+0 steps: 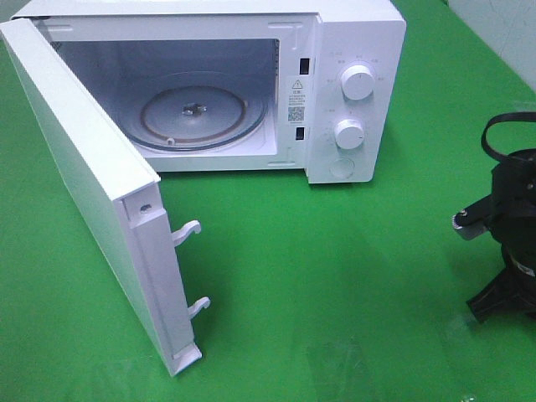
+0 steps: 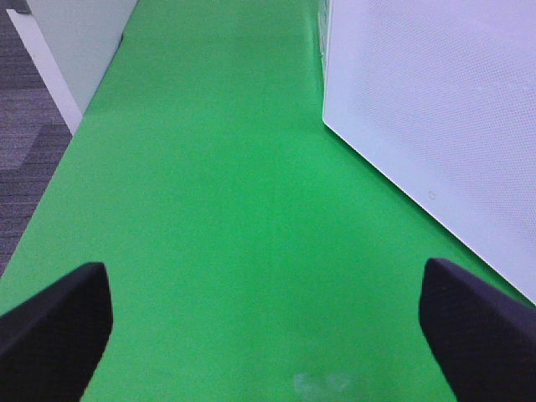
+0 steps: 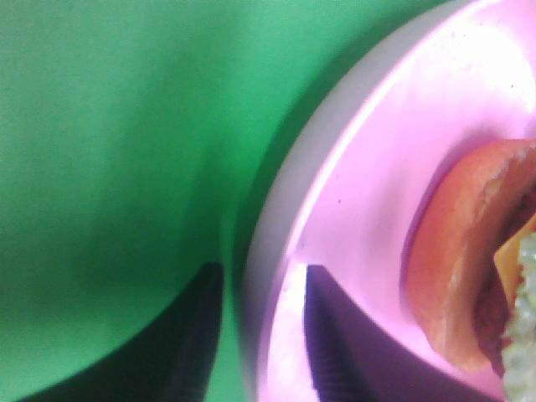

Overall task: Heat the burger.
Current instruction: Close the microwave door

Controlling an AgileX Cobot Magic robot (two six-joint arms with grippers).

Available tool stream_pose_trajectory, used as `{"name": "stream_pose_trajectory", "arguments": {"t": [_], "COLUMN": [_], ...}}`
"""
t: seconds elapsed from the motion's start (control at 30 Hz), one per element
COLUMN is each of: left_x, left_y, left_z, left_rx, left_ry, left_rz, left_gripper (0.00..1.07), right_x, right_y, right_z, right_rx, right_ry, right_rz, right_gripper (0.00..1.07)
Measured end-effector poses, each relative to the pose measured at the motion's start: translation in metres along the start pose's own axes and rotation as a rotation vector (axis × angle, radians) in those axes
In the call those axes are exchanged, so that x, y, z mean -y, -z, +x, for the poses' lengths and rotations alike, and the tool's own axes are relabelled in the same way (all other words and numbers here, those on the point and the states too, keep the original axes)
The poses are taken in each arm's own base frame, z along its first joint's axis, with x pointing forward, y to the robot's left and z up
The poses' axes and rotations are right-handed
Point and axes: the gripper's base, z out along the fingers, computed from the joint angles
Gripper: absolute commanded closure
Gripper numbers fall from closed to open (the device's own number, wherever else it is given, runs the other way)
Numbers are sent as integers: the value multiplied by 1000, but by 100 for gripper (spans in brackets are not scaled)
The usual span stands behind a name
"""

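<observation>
The burger shows only in the right wrist view, lying on a round pink plate; I see its golden-brown bun, a bit of yellow cheese and green lettuce. My right gripper straddles the plate's rim, one finger under or outside the edge and one on top. A thin strip of green shows between the outer finger and the rim, so the jaws are open. In the exterior high view the right arm sits at the far right edge, and plate and burger are out of frame. My left gripper is wide open over bare green cloth.
A white microwave stands at the back with its door swung wide to the left. Its glass turntable is bare. The door's dotted panel is close beside the left gripper. Green cloth covers the table.
</observation>
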Motion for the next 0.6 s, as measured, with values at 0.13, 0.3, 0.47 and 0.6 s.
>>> {"name": "stream_pose_trajectory", "arguments": {"t": [0.13,0.3,0.47,0.6], "left_x": [0,0,0,0], "left_y": [0,0,0,0], "left_z": [0,0,0,0], "left_rx": [0,0,0,0], "left_ry": [0,0,0,0], "left_rz": [0,0,0,0], "left_gripper": [13,13,13,13], "right_x": [7,21,32,46], "right_y": [16,43,72,108], "right_z": [-2,0,6,22], "right_rx": [37,112,216,325], "right_ry": [-54,-109,-112,-94], "right_rz": [-34,-96,-198,-324], "right_gripper": [49,41,31,28]}}
